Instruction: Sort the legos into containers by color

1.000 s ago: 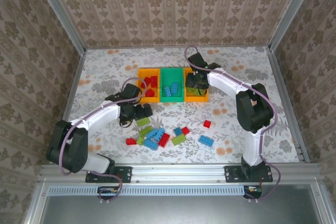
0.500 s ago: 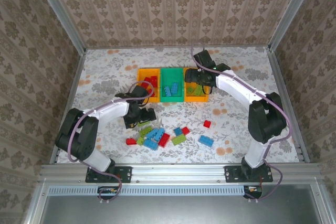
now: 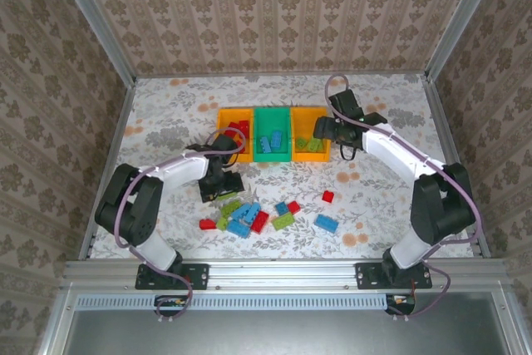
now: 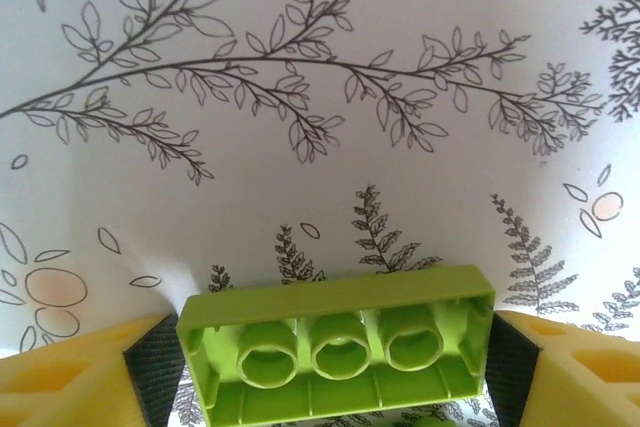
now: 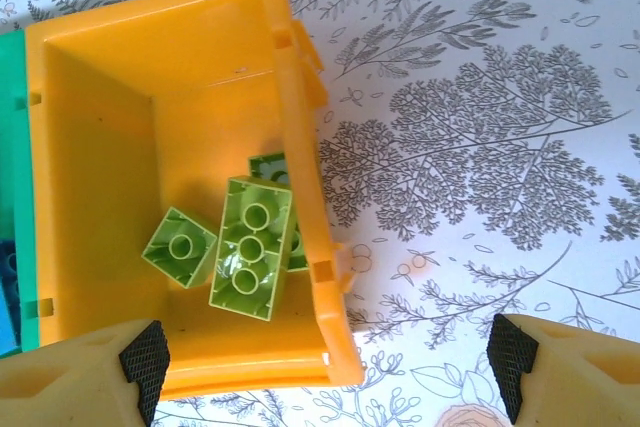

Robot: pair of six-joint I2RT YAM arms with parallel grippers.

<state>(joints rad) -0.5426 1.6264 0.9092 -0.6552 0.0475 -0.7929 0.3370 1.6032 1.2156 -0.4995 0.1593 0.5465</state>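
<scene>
Orange plastic first: the left bin (image 3: 226,115), near the far edge of the counter (image 3: 166,114), holds several red legos (image 3: 238,130). Nearer, the left end effector (image 3: 221,186) is down at the left end of the loose pile (image 3: 249,218), which lies mid-counter toward the near edge. Its pads (image 4: 155,367) sit at both ends of a lime brick (image 4: 335,347) whose hollow side faces the wrist camera, and are still closing on it, low over the counter. The green bin (image 3: 283,116), just beside the left one, has a few blue legos (image 3: 270,140). The right bin (image 5: 100,147), also orange, has three lime legos (image 5: 250,247), one partly under the others. The right end effector (image 5: 328,357) hangs over that bin's right wall, jaws wide, nothing between them.

Sorting looks roughly half done: each bin has its colour started, and no stray colours show. About a dozen mixed pieces are left in the pile, with a red brick (image 3: 327,196) and a blue brick (image 3: 326,223) lying apart to its right. The lime brick between the left pads belongs in the right bin.
</scene>
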